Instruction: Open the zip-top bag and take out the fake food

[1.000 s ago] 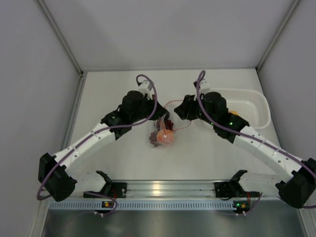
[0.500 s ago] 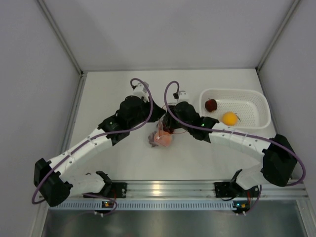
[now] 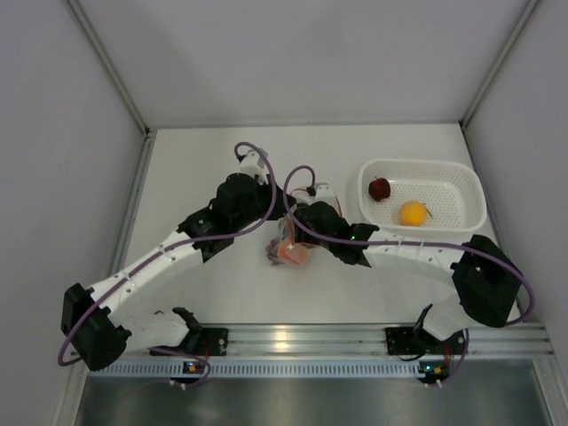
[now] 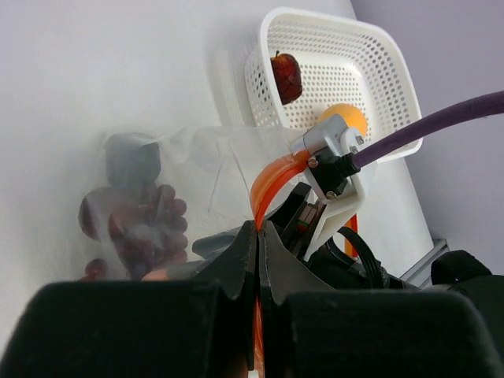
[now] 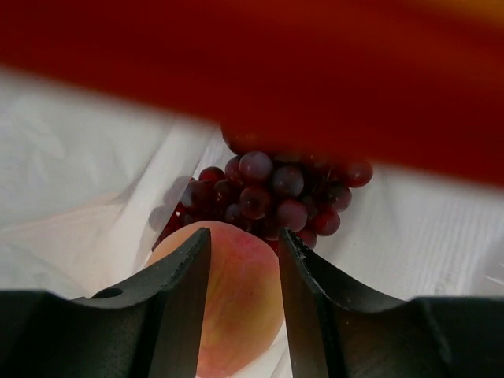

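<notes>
The clear zip-top bag (image 3: 275,251) lies at the table's middle, its mouth held up. My left gripper (image 3: 281,213) is shut on its red-orange zip strip (image 4: 272,175), seen pinched between the jaws in the left wrist view (image 4: 258,236). My right gripper (image 3: 298,234) is open and reaches into the bag's mouth. In the right wrist view its gripper (image 5: 244,236) straddles the orange-red peach (image 5: 236,299), with the dark grape bunch (image 5: 272,193) just beyond. The grapes also show through the plastic in the left wrist view (image 4: 142,228).
A white perforated basket (image 3: 444,166) stands at the right, holding a dark red fruit (image 3: 380,188) and an orange-yellow round fruit (image 3: 412,213). Both also show in the left wrist view, as does the basket (image 4: 370,71). Grey walls enclose the table.
My right arm has swung left from in front of the basket and put its open gripper into the bag's mouth. The left gripper has kept hold of the zip strip, shifting slightly.
</notes>
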Available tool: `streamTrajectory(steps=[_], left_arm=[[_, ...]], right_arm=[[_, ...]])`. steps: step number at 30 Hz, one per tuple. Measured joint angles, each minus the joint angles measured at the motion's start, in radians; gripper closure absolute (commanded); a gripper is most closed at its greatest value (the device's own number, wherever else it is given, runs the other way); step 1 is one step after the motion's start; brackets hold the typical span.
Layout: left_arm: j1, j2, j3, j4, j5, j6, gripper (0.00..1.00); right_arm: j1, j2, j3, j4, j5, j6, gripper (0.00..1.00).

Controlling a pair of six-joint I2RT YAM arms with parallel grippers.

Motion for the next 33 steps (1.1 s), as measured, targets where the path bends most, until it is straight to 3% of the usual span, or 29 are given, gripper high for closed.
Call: streamTrajectory(steps=[10,14,17,24,33], left_arm=[[-0.094,0.065,0.001,-0.027,-0.028,0.074,1.0],[-0.137,0.063,0.003,-0.035,-0.093,0.093,1.0],[-0.192,0.057,0.003,-0.049,-0.177,0.102,1.0],[-0.294,0.047,-0.003,-0.062,-0.347,0.108,1.0],[-0.312,0.053,-0.096,-0.016,-0.353,0.047,1.0]], right_arm=[[0.0,-0.051,-0.142,0.107,-0.171,0.037,0.46],[0.0,-0.059,-0.198,0.192,-0.247,0.082,0.34],[0.0,-0.063,-0.249,0.269,-0.299,0.121,0.31],[0.008,-0.065,-0.321,0.407,-0.405,0.219,0.28],[0.021,-0.174,-0.383,0.354,-0.377,0.26,0.36]])
